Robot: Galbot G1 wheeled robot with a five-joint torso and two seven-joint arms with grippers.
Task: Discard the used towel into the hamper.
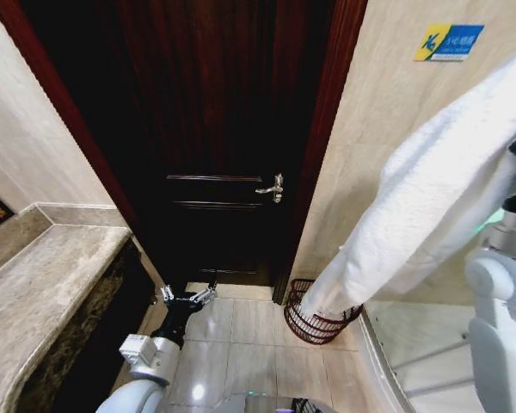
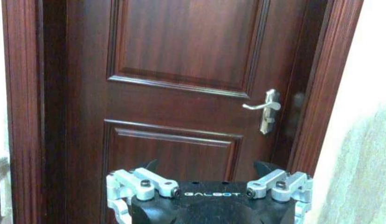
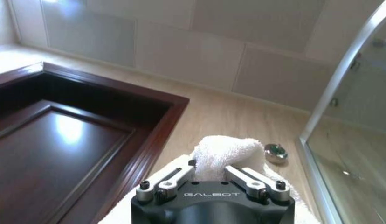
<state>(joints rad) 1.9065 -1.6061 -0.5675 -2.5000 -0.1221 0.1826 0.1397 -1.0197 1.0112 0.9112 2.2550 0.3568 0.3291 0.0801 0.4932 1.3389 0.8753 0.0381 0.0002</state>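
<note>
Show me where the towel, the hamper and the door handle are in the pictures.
towel (image 1: 430, 198), head view, middle of the hanging cloth.
hamper (image 1: 314, 327), head view, front wire wall.
door handle (image 2: 263, 106), left wrist view, the lever.

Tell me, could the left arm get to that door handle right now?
Probably yes: the left gripper, open and empty, hangs low facing the door, with nothing between it and the door handle, though it would have to rise.

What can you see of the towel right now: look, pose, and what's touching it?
The towel is white, thick terry cloth as it looks, and hangs in a long diagonal drape from the raised right gripper, which pinches a bunched fold at its top. Its lower end reaches the hamper by the door frame, dipping at or inside the rim; whether it touches the bottom cannot be told. It looks clean, with soft folds.
</note>
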